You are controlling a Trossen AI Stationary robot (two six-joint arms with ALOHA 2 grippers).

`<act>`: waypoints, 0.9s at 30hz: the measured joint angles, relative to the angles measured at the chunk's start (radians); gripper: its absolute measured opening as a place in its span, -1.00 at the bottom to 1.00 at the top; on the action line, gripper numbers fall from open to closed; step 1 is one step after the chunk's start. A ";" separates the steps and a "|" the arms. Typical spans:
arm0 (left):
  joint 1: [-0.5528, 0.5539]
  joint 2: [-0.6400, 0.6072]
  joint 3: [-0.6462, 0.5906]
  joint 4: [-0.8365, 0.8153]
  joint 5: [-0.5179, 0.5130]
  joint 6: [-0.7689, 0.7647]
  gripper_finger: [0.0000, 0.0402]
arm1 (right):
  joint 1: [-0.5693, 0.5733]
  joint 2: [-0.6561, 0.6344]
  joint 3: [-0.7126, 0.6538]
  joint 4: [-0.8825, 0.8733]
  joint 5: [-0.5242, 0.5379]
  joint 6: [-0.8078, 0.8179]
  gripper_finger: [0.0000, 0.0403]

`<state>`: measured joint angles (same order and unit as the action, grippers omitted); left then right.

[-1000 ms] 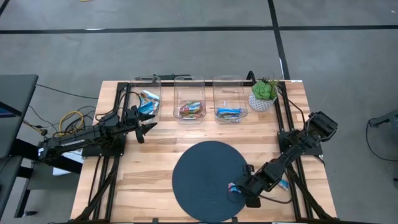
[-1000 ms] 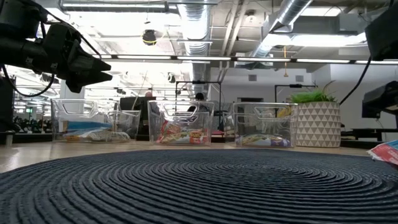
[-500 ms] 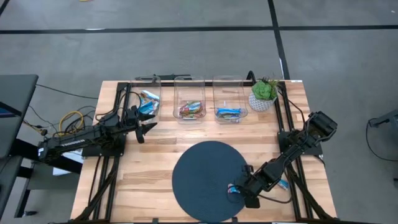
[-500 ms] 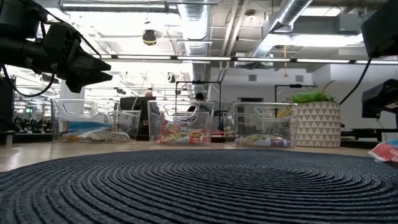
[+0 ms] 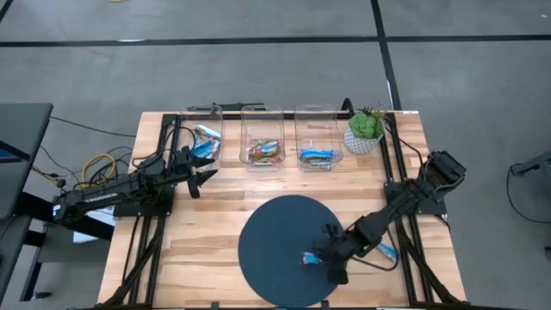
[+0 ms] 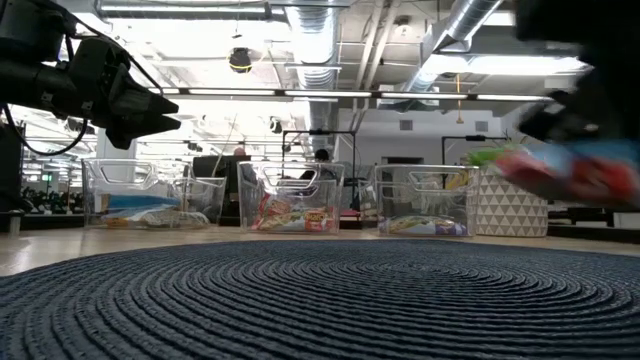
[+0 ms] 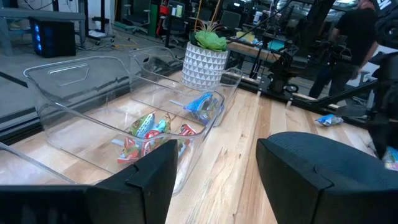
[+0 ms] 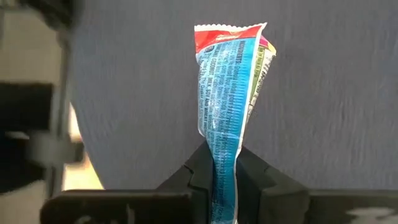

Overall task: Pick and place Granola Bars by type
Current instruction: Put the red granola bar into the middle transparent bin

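While the right arm works over the mat, status: one bar is in the grip, the other bars lie in the bins or on the wood.
Right end effector (image 8: pixel 222 163): closed on a granola bar (image 8: pixel 229 93), pinching the wrapper around its middle; in the high view it sits in the lower right of the frame, above the round dark mat (image 5: pixel 271 237).
Held bar: blue printed face with a red crimped end, standing out straight from the fingers, clear of the mat.
Handling, my judgement: light and thin; the wrapper is shiny and probably slippery, soft at the crimp but the bar inside seems stiff enough to keep its shape. A grip near the middle looks safer than the end seam, which may slide or swing.
Left end effector (image 5: pixel 205 175): open and holding nothing, waiting in the left middle of the high view, near the left bin (image 5: pixel 205 133).
Other bars: multicoloured ones in the middle bin (image 5: pixel 263 138), blue ones in the right bin (image 5: pixel 318 136); one loose blue bar (image 5: pixel 388 251) lies on the wood beside the right arm.
Surface: pale wooden counter (image 5: pixel 215 258); a potted plant (image 5: pixel 365 129) stands at the upper right.
Room: grey floor around, and an open workshop with ceiling pipes behind.
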<state>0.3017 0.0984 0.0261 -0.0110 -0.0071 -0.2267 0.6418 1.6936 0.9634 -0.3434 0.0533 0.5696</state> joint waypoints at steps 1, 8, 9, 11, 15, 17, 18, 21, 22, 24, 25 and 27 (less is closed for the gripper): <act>0.000 0.000 0.000 0.001 0.000 0.000 0.05 | -0.016 0.000 0.007 0.020 0.000 -0.014 -0.86; 0.000 0.000 0.000 -0.003 0.000 0.000 0.05 | -0.133 0.000 0.088 0.048 -0.002 -0.154 -0.84; 0.000 0.000 0.000 -0.003 0.000 -0.001 0.05 | -0.151 0.000 0.104 0.045 -0.002 -0.177 -0.84; 0.000 0.000 0.000 -0.003 0.000 0.001 0.05 | -0.187 0.000 0.142 0.047 -0.003 -0.217 -0.84; 0.000 0.000 0.000 -0.004 0.000 -0.001 0.05 | -0.264 0.000 0.216 0.049 -0.003 -0.294 -0.85; 0.000 0.000 0.000 -0.005 0.000 0.000 0.05 | -0.306 0.000 0.251 0.062 -0.003 -0.331 -0.86; 0.000 0.000 0.000 -0.005 0.000 0.001 0.05 | -0.325 0.000 0.270 0.070 -0.003 -0.344 -0.86; 0.000 0.000 0.000 -0.005 0.000 -0.001 0.05 | -0.382 0.000 0.322 0.100 -0.003 -0.388 -0.86; 0.000 0.000 0.000 -0.005 0.000 -0.001 0.05 | -0.400 0.000 0.340 0.108 -0.003 -0.402 -0.86; 0.000 0.000 0.000 -0.005 0.000 0.001 0.05 | -0.438 0.000 0.375 0.122 -0.003 -0.425 -0.85; 0.000 0.000 0.000 -0.005 0.000 0.002 0.05 | -0.457 0.000 0.392 0.128 -0.004 -0.437 -0.85; 0.000 0.000 0.000 -0.006 0.000 0.000 0.05 | -0.497 0.000 0.421 0.135 -0.005 -0.458 -0.84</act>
<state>0.3017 0.0985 0.0265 -0.0166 -0.0071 -0.2264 0.1444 1.6939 1.3847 -0.2081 0.0479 0.1117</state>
